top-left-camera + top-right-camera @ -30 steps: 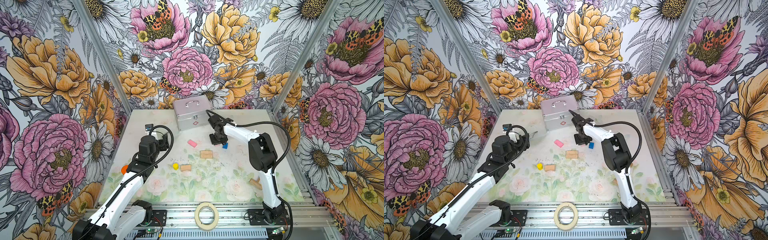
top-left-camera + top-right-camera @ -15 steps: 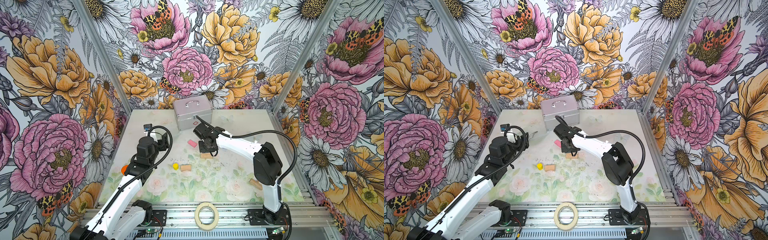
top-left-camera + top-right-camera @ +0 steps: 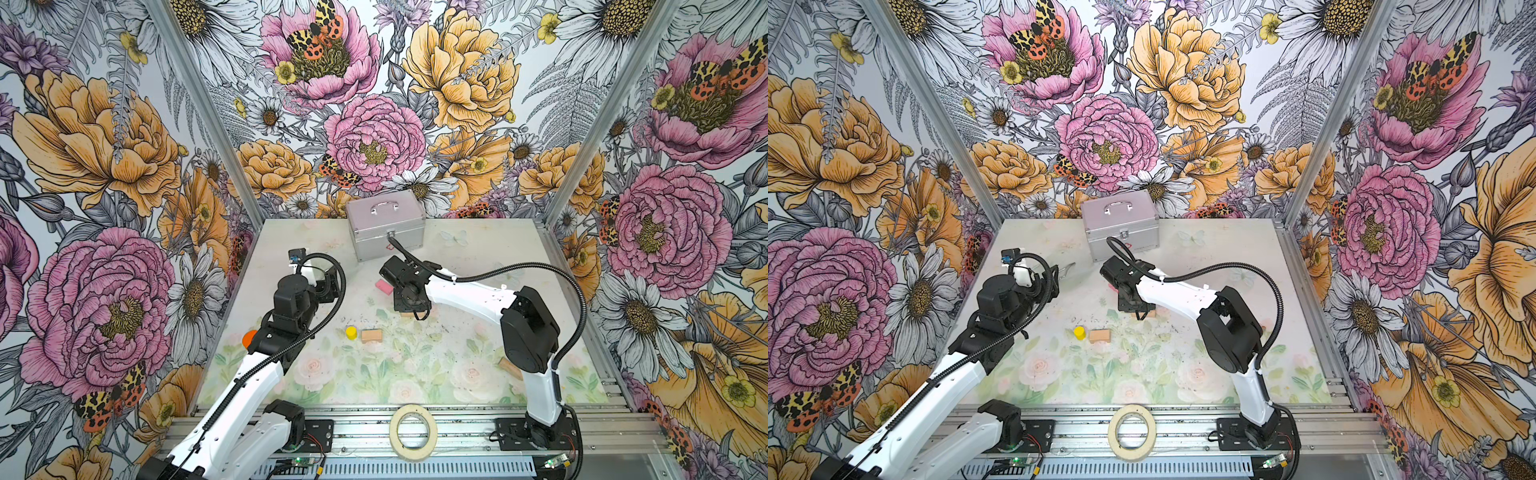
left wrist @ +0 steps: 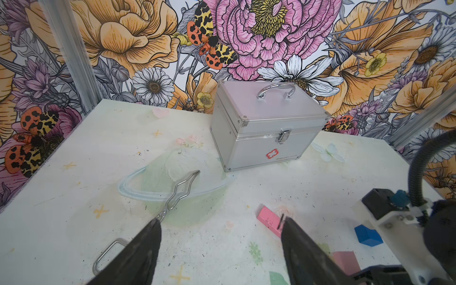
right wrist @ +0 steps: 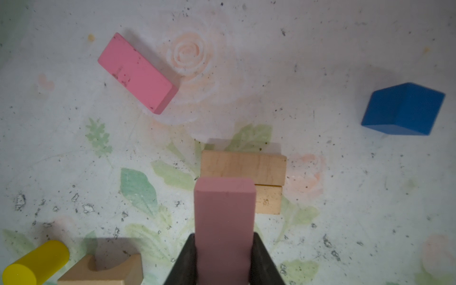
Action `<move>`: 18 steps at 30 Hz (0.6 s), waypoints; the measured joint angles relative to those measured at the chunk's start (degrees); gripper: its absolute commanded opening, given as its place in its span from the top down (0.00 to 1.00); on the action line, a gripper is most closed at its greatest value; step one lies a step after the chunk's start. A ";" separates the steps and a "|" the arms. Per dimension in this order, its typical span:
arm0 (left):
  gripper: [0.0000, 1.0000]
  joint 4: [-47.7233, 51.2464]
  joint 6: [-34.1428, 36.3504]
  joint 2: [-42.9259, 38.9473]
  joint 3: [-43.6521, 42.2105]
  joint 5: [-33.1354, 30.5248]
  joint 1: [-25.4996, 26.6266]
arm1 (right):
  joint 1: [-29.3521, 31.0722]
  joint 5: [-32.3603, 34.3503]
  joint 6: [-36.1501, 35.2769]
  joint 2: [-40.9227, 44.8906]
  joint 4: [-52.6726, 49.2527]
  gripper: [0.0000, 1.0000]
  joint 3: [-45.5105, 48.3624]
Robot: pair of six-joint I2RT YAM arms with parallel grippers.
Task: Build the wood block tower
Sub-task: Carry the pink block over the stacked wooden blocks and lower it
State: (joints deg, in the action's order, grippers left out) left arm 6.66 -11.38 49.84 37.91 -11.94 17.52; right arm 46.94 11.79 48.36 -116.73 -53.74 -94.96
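**Top views.** The right gripper (image 3: 409,306) pointed down at mid-table, just beside a loose pink brick (image 3: 384,286). A yellow cylinder (image 3: 351,332) and a tan block (image 3: 371,336) lay side by side nearer the front.

**Left wrist view.** The left gripper (image 4: 222,241) stood wide and empty above the table (image 4: 74,197), facing a metal case (image 4: 266,128).

**Right wrist view.** The right gripper was clamped on a second pink brick (image 5: 224,217), over two tan bricks (image 5: 243,166) lying side by side. Contact between the held brick and the tan ones could not be determined. The blue block (image 5: 404,108) lay well apart.
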 measured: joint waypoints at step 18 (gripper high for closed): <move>0.22 0.00 0.85 0.00 -0.11 0.00 0.00 | -0.17 -1.99 0.09 -4.33 1.31 1.00 0.00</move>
State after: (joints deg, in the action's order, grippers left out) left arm 6.66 -10.52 49.84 37.80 -11.94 17.52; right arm 46.76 9.80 48.45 -121.05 -52.42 -94.96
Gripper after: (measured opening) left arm 0.781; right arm 0.303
